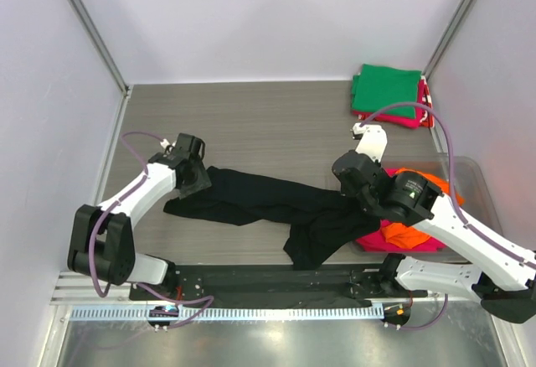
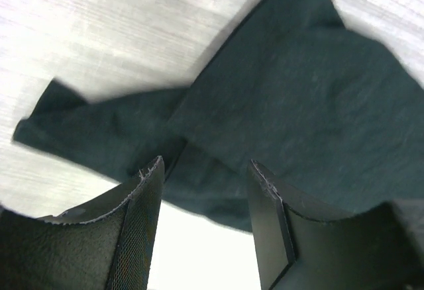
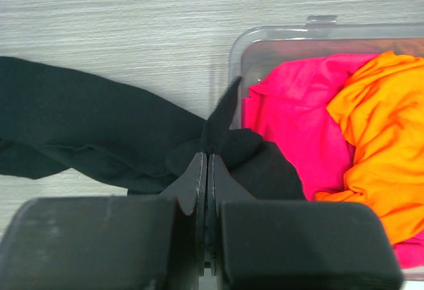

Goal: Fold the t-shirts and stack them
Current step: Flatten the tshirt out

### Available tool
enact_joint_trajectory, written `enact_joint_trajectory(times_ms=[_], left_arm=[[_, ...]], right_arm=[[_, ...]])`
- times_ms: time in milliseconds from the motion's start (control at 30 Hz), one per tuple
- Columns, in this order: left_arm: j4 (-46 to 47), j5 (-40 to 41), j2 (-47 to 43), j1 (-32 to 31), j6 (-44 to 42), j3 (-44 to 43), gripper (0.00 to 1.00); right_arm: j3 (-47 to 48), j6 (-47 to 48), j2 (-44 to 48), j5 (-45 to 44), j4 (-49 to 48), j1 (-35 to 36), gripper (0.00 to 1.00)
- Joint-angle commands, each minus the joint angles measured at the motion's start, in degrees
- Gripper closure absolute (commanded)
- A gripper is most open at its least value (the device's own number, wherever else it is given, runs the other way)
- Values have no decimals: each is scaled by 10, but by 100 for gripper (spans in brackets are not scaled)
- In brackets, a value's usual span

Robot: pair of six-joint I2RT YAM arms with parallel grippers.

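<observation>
The black t-shirt lies crumpled and stretched across the table's near middle. My left gripper is open over its left end. In the left wrist view the open gripper hovers above the black cloth, holding nothing. My right gripper is shut on the shirt's right end. The right wrist view shows this gripper pinching a fold of black cloth by the bin's corner. A folded green tee tops a pink-red one at the back right.
A clear plastic bin at the right holds a loose orange tee and a magenta tee; its rim is just beyond my right gripper. Frame posts and walls bound the grey wooden table.
</observation>
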State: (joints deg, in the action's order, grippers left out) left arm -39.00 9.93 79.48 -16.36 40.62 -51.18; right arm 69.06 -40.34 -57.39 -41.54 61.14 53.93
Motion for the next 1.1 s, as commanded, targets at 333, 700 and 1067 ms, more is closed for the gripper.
enact_joint_trajectory(times_ms=[333,700,1067], left_arm=[[122,-6,29,41,24,50,49],[157,-6,51,41,46,57,60],[144,8,15,41,45,50,100]], right_arm=[[-23,10,5,36,-45,0,99],[-39,9,20,43,-45,-1,99],[-49,3,21,43,-43,-1,99]])
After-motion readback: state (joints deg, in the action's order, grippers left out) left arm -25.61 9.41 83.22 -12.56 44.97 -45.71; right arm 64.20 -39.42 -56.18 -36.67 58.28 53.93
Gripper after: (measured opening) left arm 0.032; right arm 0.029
